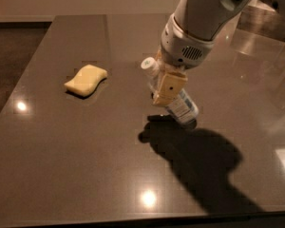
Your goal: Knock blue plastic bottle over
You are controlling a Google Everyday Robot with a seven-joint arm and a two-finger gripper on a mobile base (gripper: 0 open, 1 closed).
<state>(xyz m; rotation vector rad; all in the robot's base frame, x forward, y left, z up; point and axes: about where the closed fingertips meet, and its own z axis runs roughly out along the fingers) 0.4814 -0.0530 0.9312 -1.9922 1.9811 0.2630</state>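
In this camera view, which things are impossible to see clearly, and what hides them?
Middle of the blue plastic bottle, camera view: covered by the gripper in front of it.
Its label print: too small to read.
Its base: not hidden; contact with the table unclear.
Arm: cut off by the top edge.

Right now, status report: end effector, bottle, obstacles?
End effector over the table, against the blue plastic bottle. Bottle tilted steeply, cap up-left, not flat. Yellow sponge well left, apart.
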